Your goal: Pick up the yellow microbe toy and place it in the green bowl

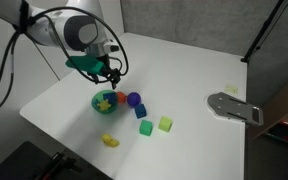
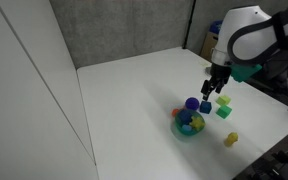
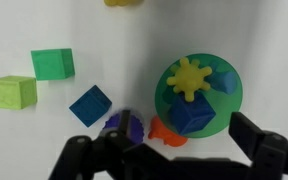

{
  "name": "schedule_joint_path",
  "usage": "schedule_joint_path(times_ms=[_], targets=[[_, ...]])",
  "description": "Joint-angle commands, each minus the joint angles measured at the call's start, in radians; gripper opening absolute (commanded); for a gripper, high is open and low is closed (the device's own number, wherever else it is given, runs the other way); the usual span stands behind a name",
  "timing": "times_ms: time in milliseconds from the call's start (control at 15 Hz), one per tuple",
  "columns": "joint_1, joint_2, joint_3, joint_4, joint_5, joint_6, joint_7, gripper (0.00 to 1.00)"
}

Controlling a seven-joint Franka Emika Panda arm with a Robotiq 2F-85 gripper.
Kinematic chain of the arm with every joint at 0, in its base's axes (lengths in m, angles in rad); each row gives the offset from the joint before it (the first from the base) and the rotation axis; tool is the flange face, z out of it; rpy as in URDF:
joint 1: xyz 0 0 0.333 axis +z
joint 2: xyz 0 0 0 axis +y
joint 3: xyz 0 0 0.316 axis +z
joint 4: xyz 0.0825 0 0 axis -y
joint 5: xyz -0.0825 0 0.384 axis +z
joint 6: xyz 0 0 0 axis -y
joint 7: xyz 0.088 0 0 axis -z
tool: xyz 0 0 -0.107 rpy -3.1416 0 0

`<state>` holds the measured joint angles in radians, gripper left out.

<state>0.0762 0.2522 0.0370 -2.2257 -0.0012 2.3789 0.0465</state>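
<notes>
The yellow microbe toy [image 3: 188,77] lies inside the green bowl [image 3: 168,99], next to a blue cube [image 3: 195,116] that also sits in the bowl. Both exterior views show the toy [image 1: 105,99] in the bowl [image 1: 97,105] [image 2: 189,132]. My gripper [image 3: 174,150] [image 1: 111,72] [image 2: 213,88] is open and empty, its two dark fingers spread below the bowl in the wrist view. In both exterior views it hangs above the table, clear of the toys.
An orange toy [image 3: 164,131] touches the bowl's edge, and a purple toy [image 3: 127,124] lies just beyond the orange one. A blue cube [image 3: 90,105], a green cube [image 3: 52,64], a yellow-green cube [image 3: 13,92] and a smooth yellow lump [image 1: 110,141] lie nearby. A grey device [image 1: 234,107] sits near the table edge.
</notes>
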Motion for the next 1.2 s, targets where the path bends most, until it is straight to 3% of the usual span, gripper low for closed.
schedule_joint_path(times_ms=[0,1133], targets=[[-0.021,-0.116,-0.008,-0.024,0.031,-0.073,0.034,1.0],[-0.069,-0.451,-0.026,0.042,-0.001,-0.409,0.092,1.0]])
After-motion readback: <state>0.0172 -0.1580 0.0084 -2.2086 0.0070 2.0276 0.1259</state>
